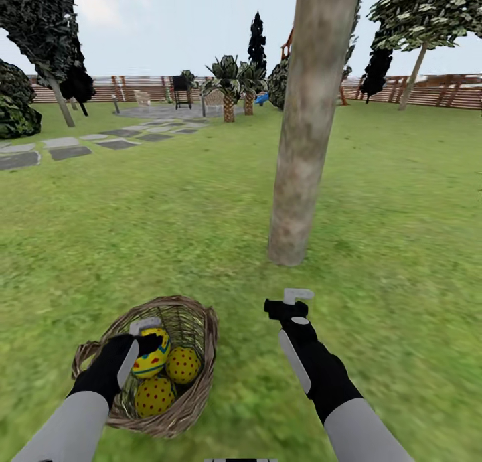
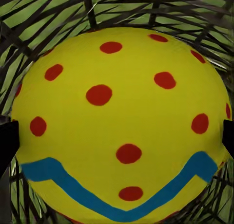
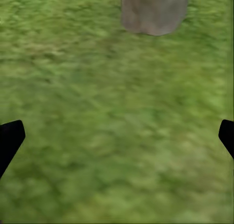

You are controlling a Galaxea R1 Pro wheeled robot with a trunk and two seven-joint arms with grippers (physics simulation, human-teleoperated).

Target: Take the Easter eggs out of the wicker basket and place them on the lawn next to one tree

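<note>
Left gripper [image 1: 148, 342] fingers straddle a zigzag-banded egg [image 2: 122, 121] inside the wicker basket [image 1: 194, 395]; right gripper [image 3: 117, 136] fingers spread above open lawn [image 3: 97, 87], the tree [image 1: 308, 134] trunk ahead.

It was a fenced back garden. A wide green lawn [image 1: 402, 201] ran out to a brown horizontal-slat wooden fence [image 1: 435, 94], with a grey stepping-stone path [image 1: 67, 147] crossing it, short palms [image 1: 229, 87], dark conifers [image 1: 256, 43], leafy trees [image 1: 428, 13] and a thick pale tree trunk [image 1: 308, 127] under open sky.
</note>
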